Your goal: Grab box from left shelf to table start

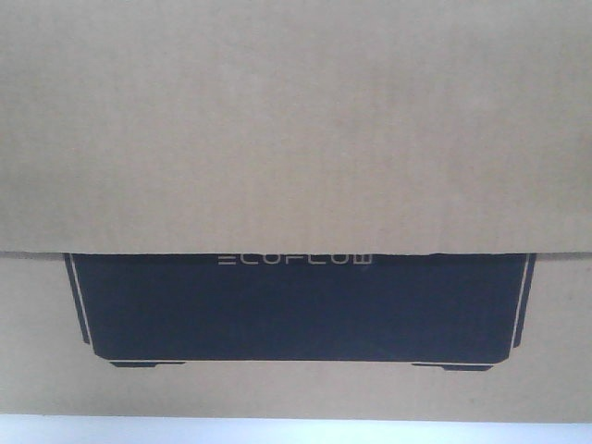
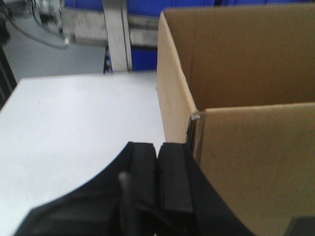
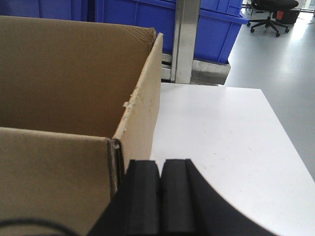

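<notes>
Both your left gripper (image 2: 156, 184) and right gripper (image 3: 160, 196) have jaws pressed together, holding nothing beside the ECOFLOW box (image 1: 296, 139) on the tabletop (image 3: 221, 142); nudging its corners could skew it.

- The bench (image 2: 83, 128) is a plain pale white surface; it fills the left half of the left wrist view and the right half of the right wrist view.
- The box (image 3: 74, 83), open-topped brown cardboard, stands directly on it.
- In the front view the bench shows as a pale strip along the bottom edge, under the box.
</notes>
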{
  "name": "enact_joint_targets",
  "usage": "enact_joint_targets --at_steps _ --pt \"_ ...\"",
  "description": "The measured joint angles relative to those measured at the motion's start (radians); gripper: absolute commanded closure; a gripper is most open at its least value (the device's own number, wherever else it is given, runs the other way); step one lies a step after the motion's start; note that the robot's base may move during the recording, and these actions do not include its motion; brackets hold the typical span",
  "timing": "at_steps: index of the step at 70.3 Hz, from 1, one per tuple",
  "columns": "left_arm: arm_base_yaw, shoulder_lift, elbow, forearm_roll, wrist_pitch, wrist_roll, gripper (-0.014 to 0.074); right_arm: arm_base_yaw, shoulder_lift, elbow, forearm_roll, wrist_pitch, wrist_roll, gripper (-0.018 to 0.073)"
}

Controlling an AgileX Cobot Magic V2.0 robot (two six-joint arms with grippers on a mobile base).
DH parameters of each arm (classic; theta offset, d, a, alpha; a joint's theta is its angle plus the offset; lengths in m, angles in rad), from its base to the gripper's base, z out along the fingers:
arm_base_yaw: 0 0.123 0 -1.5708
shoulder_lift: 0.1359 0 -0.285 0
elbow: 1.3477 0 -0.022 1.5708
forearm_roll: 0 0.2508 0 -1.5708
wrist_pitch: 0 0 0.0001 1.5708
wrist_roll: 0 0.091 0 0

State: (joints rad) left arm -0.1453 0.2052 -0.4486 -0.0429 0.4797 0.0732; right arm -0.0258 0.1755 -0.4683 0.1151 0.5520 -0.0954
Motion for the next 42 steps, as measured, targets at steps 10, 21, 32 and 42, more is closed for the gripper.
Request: enact_joint_targets --at_steps 10,21,32,42 --pt "0.074 -0.110 0.172 -0.074 -0.150 0.037 0.0696 0.000 0.000 0.000 0.000 0.000 0.000 0.0504" --pt "0.089 -0.206 0.374 -0.102 -0.268 0.042 0.0696 0.000 0.000 0.000 0.000 0.000 0.001 0.0504" --pt "0.089 -0.214 0.477 -0.109 -0.338 0.042 0.0696 0.000 0.000 0.000 0.000 0.000 0.001 0.0504" --pt "0.089 -0.214 0.478 -0.109 -0.357 0.042 0.0696 0.000 0.000 0.000 0.000 0.000 0.001 0.0504"
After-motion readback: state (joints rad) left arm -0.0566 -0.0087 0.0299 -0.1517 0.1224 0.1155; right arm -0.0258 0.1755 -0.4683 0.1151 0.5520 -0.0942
